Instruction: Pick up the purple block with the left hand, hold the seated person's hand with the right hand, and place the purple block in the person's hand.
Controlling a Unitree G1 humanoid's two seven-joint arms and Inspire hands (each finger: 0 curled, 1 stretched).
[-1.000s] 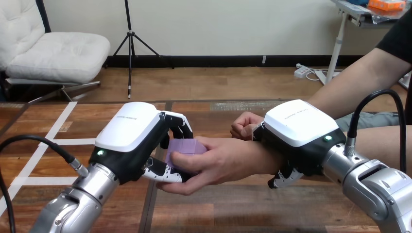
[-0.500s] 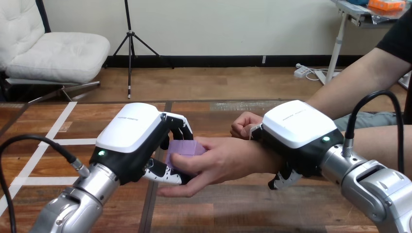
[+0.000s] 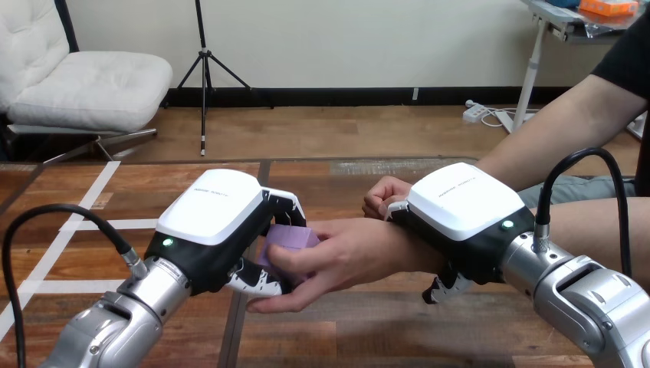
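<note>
A purple block point(image 3: 293, 238) lies in the palm of the person's hand point(image 3: 345, 253), which reaches in from the right with its thumb over the block's near side. My left hand point(image 3: 222, 230) is curled round the block, fingers on its far side and thumb above the person's fingers. My right hand point(image 3: 460, 218) sits over the person's wrist, fingers curled round its far side and thumb below it. The person's other hand point(image 3: 383, 197) rests as a fist on the table behind.
The wooden table point(image 3: 345, 330) has white tape lines point(image 3: 77, 222) on its left part. The person's forearms cross the right half of the table.
Both my hands and the person's hand have sunk slightly toward the table. The grips look the same.
</note>
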